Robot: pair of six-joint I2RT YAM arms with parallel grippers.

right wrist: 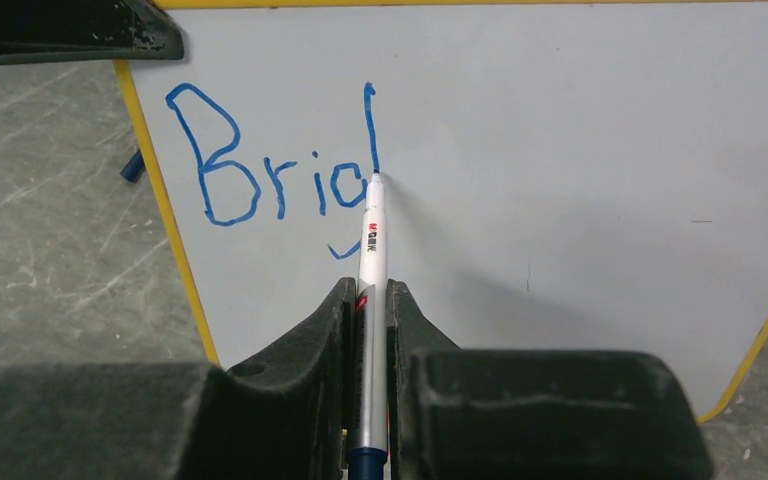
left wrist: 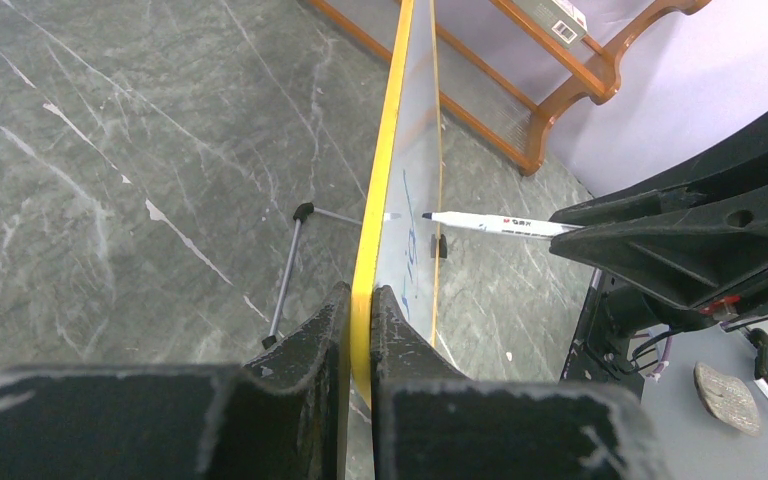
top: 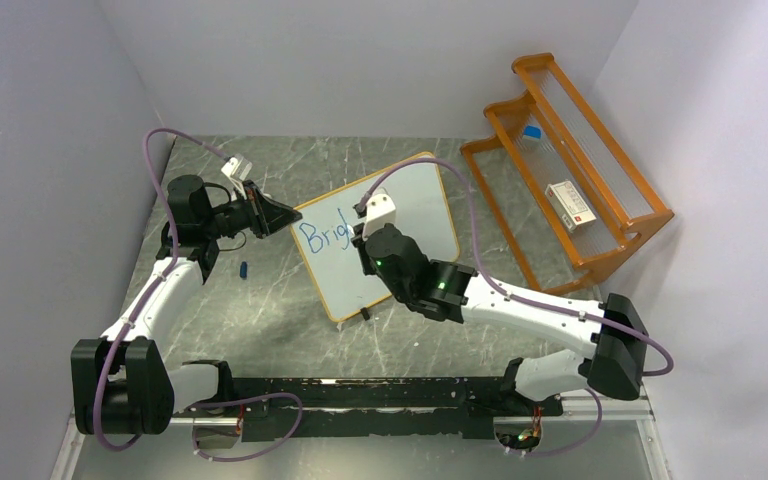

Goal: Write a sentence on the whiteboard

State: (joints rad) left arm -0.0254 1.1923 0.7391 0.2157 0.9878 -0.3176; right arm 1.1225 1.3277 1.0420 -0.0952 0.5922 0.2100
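**Mid-word on the first line: the "h" of "Brightness" is under the pen**

Top view: the large white whiteboard (top: 410, 215) with a thin orange-wood frame stands tilted at the centre of the grey marble-patterned table (top: 290, 320). The left hand (top: 278, 215) is closed on the board's left edge. The right hand (top: 365, 240) sits in front of the board face, partly covering the blue handwritten lettering (top: 322, 238). A small blue cap (top: 244, 269) lies on the table, left of the board.

Left wrist view: both black fingers (left wrist: 315, 335) pinch the yellow-looking frame edge at lower centre. To the right, the slim white marker (left wrist: 490, 223) pokes at the board face.

Right wrist view: the right hand clamps the marker at lower centre. The marker's tip touches the foot of a tall stroke just after "Brig".

Judged from this, the fifth letter is half drawn. The next move calls for arching right and down from the stem with steady tip pressure, while the left hand braces the board against the push.
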